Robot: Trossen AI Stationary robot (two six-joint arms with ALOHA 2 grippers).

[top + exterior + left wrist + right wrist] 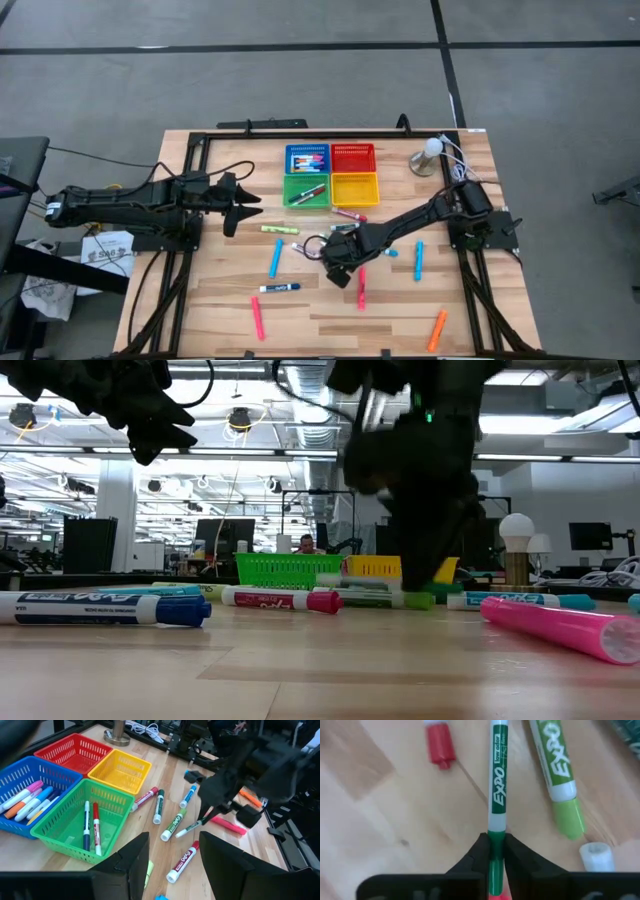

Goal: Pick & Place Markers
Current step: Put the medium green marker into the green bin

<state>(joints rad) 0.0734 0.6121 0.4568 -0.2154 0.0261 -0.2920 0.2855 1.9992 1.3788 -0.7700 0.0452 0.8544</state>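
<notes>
Here, a thin green-capped marker point(498, 795) is held just above the wooden table point(330, 310), near the middle and in front of the baskets, among other loose markers. The right gripper point(494, 851) has its two dark fingers pressed together on the marker's green end, clamping it. Just beside it lie a thicker light-green marker point(559, 775) and a red-capped marker point(440, 742). In the overhead view the right arm reaches in from the table's right edge to this spot.

The left gripper point(243, 205) hovers over the table's left part, its fingers apart and holding nothing. Beyond them stand a green basket point(75, 822) holding two markers, a blue basket point(15, 782) with several, plus red point(70, 751) and yellow point(120, 770) baskets.
</notes>
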